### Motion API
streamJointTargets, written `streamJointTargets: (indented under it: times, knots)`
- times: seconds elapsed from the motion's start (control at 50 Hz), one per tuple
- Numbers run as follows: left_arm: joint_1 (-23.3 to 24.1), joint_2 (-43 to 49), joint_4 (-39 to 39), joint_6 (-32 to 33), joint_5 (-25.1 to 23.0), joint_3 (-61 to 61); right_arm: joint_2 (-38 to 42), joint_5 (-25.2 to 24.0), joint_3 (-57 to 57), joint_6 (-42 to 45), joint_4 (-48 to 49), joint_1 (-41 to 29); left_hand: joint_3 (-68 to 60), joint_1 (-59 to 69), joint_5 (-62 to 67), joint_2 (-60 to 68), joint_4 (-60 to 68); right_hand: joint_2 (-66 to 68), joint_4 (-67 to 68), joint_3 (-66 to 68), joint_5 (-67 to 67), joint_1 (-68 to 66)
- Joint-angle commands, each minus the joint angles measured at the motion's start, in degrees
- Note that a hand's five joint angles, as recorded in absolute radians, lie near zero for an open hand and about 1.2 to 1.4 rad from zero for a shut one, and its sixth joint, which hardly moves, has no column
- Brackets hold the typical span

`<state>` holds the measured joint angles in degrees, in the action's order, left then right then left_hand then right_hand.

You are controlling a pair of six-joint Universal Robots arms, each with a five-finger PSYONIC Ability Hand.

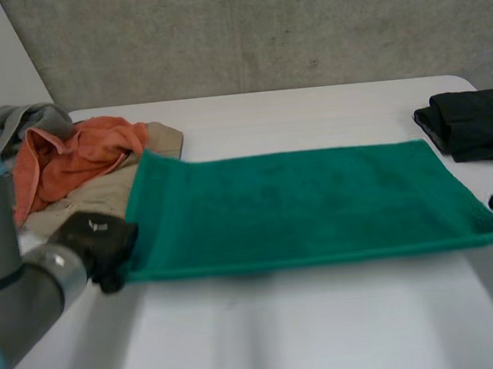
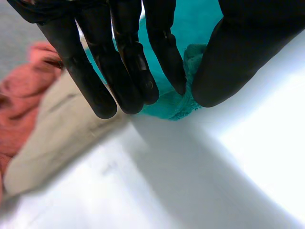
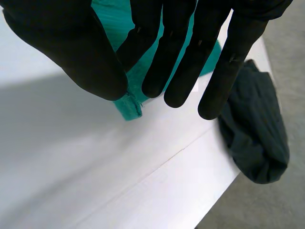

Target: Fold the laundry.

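The white table point(image 1: 329, 341) has plenty of bare surface on the near side of both hands, so that is the safest room for moving; the far side is more crowded. The green towel point(image 1: 292, 206) lies spread flat and wide between the hands, its long near edge running from one to the other. The main risk, as I judge it, is uneven carrying: if one hand lifts or travels faster than the other, the fold lands skewed and the cloth wrinkles. The heap of unfolded clothes point(image 1: 72, 165) sits just beyond the left hand point(image 2: 119, 67) and touches the towel's far corner on that side, so a fold swept away from the hand could drag the beige piece point(image 1: 92, 198) along or land on it. The black folded cloth point(image 1: 474, 121) rests beyond the right hand point(image 3: 176, 57), near the table's side edge, apart from the towel but close enough to be nudged off. The left hand pinches the towel's near corner between fingers and thumb; the right hand pinches the opposite near corner likewise. Each grip takes only a little cloth, so a sharp tug could slip a corner free.
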<state>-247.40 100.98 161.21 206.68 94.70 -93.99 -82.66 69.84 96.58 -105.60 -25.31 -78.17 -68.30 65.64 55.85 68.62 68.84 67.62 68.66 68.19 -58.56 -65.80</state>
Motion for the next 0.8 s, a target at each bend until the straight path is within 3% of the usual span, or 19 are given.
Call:
streamJointTargets:
  times: [0.02, 0.16, 0.28, 0.48, 0.7, 0.72, 0.74, 0.76, 0.78, 0.8]
  knots:
    - [1.30, -5.27, -0.47, 4.34, -2.42, -5.06, -2.07, -7.00, 1.86, 3.21, -1.07, 3.73, -11.70, 14.36, 14.15, 11.38, 11.16, 12.38, 11.34, 11.81, -11.44, -14.20]
    - [1.48, 2.01, 6.65, 3.56, -0.93, 2.91, 5.04, -7.18, -3.67, -8.11, 9.81, -0.91, -11.70, 14.36, 14.15, 11.38, 11.16, 12.38, 11.34, 11.81, -11.44, -14.20]
    - [2.18, 11.16, 9.82, 2.32, 3.03, 14.35, 12.51, -1.74, -10.62, -16.65, 18.79, -6.72, -11.70, 14.36, 14.15, 11.38, 11.16, 12.38, 11.34, 11.81, -11.44, -14.20]
    - [4.56, 28.46, 7.64, 1.88, 11.29, 39.38, 27.88, 7.41, -26.86, -22.72, 27.58, -12.70, -11.70, 14.36, 14.15, 11.38, 11.16, 12.38, 11.34, 11.81, -11.44, -14.20]
    - [6.14, 44.64, 0.43, 1.80, 13.14, 65.31, 41.51, 10.75, -41.29, -24.57, 34.52, -17.27, -11.70, 14.36, 14.15, 11.38, 11.16, 12.38, 11.34, 11.81, -11.44, -14.20]
    - [6.23, 45.79, 0.42, 1.79, 12.97, 66.91, 42.49, 10.84, -42.08, -24.74, 35.58, -17.45, -9.72, 12.38, 12.17, 9.40, 9.18, 5.86, 4.83, 5.29, -4.92, -7.69]
    - [6.31, 46.85, 0.42, 1.79, 12.88, 68.40, 43.63, 11.10, -42.79, -25.01, 36.81, -17.71, 4.45, -1.80, -2.01, -4.78, -5.00, -23.18, -24.22, -23.75, 24.12, 21.35]
    - [6.40, 47.90, 0.42, 2.06, 12.79, 69.81, 44.68, 11.63, -43.49, -25.10, 38.04, -18.06, 26.57, -23.92, -24.13, -26.90, -27.12, -57.62, -58.66, -58.19, 58.56, 55.80]
    - [6.66, 49.82, 0.16, 1.97, 13.22, 72.52, 46.61, 13.20, -44.54, -25.10, 39.70, -18.94, 58.30, -55.64, -55.85, -58.62, -58.84, -55.96, -57.00, -56.54, 56.90, 54.14]
    - [6.93, 50.63, -0.10, 1.88, 13.40, 73.68, 47.32, 14.26, -44.90, -25.27, 40.68, -19.38, 58.30, -55.64, -55.85, -58.62, -58.84, -55.10, -56.14, -55.67, 56.04, 53.28]
